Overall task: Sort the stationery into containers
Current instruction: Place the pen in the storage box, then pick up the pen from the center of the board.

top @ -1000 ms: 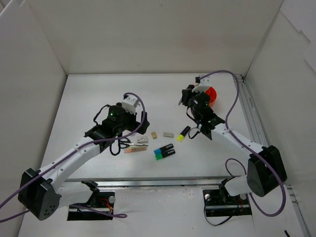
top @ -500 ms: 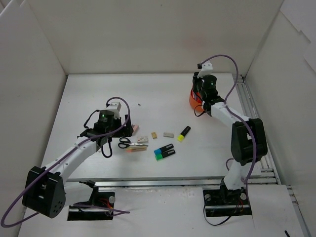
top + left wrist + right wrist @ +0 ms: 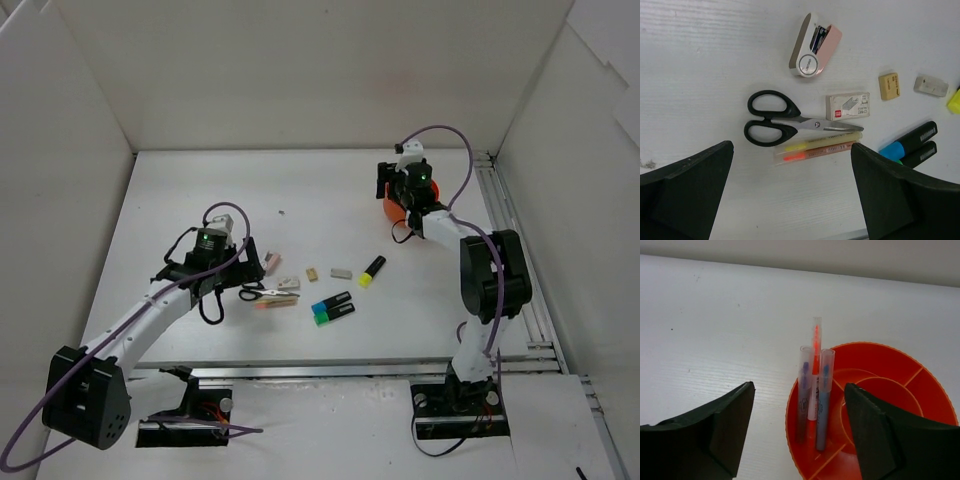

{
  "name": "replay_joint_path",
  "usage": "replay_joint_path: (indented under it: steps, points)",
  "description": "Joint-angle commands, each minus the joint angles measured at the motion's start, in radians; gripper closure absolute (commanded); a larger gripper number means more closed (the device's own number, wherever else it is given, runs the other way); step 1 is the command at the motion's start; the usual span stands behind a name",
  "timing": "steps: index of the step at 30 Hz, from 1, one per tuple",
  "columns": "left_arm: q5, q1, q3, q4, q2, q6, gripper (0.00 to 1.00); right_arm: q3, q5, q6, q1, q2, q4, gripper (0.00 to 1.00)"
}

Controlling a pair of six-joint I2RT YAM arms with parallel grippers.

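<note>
The orange cup [image 3: 920, 374] has dividers inside. A purple pen [image 3: 803, 390], a red pen [image 3: 815, 347] and a blue pen [image 3: 824, 395] lean in its left compartment. My right gripper [image 3: 798, 386] hovers open just above them, touching none; from above it [image 3: 400, 186] hides most of the cup [image 3: 387, 207]. My left gripper [image 3: 791, 145] is open above the black-handled scissors [image 3: 772, 124], with a yellow pen [image 3: 820, 144] and an orange pen [image 3: 815, 152] beside the blade. Blue [image 3: 910, 141], green [image 3: 918, 154] and yellow [image 3: 372, 269] highlighters lie on the table.
A pink stapler [image 3: 815, 46], a staple box [image 3: 847, 106], a beige eraser [image 3: 889, 86] and a grey eraser [image 3: 931, 86] lie near the scissors. White walls close in the table on three sides. A metal rail [image 3: 510, 240] runs along the right.
My right gripper swung over the orange cup and its jaws came apart; the pens now lie in the cup. My left arm drew back and left, settling over the scissors.
</note>
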Motion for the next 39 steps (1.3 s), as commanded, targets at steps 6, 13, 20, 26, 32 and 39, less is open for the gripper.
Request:
replay_joint_path:
  steps: [6,13,20,26,32,39]
  points:
    - [0.011,0.018,0.019,-0.165,0.027,-0.196,0.01,-0.102,-0.006,0.047,0.026,-0.291,0.073,0.02]
    - [0.07,0.018,-0.018,-0.146,0.093,-0.355,0.0,-0.254,0.208,0.129,0.098,-0.472,0.068,0.02]
    - [-0.025,-0.048,0.005,-0.24,0.101,-0.576,0.01,-0.368,0.414,0.187,0.155,-0.607,0.009,0.02]
    - [-0.156,-0.112,0.045,-0.343,0.126,-0.663,0.05,-0.398,0.544,0.179,0.184,-0.683,-0.076,0.02]
    - [-0.221,-0.192,0.083,-0.314,0.17,-0.798,0.1,-0.449,0.386,0.062,0.21,-0.744,-0.067,0.02]
    - [-0.257,-0.239,0.172,-0.395,0.285,-0.907,0.38,-0.472,0.405,0.035,0.23,-0.772,-0.039,0.02]
